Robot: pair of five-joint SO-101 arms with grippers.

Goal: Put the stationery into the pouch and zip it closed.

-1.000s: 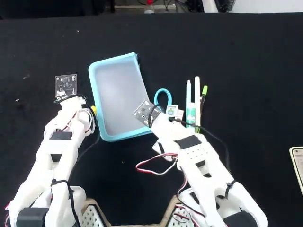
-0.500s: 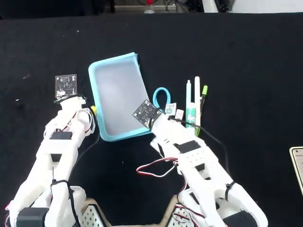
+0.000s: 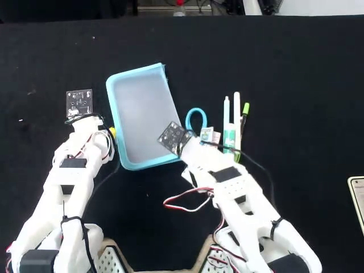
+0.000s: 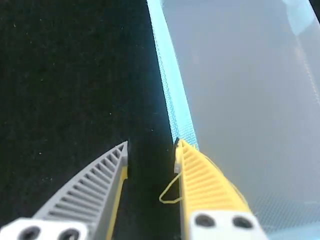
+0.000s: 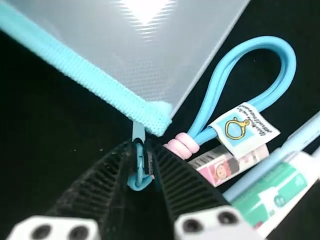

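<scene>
The pouch [image 3: 141, 114], translucent with a teal edge, lies flat mid-table. My right gripper [image 5: 142, 172] is at its near right corner [image 3: 183, 143], shut on the blue zipper pull [image 5: 138, 165]. A blue loop strap [image 5: 240, 85] with pink beads [image 5: 179, 145] and paper tags [image 5: 243, 129] lies beside that corner. Two white pens [image 3: 231, 116] and a green-capped pen [image 3: 245, 114] lie right of the strap. My left gripper [image 4: 150, 150] stands open at the pouch's left edge [image 3: 112, 135]: its yellow finger [image 4: 200, 185] rests on the teal zipper band [image 4: 170, 95], the grey finger over bare cloth.
Black cloth covers the table. A phone [image 3: 357, 196] pokes in at the right edge. A red and white cable [image 3: 185, 200] loops in front of the right arm. Open cloth stretches behind and right of the pens.
The right gripper has shifted slightly left at the pouch's corner, still on the zipper pull. Left arm and pens have stayed put.
</scene>
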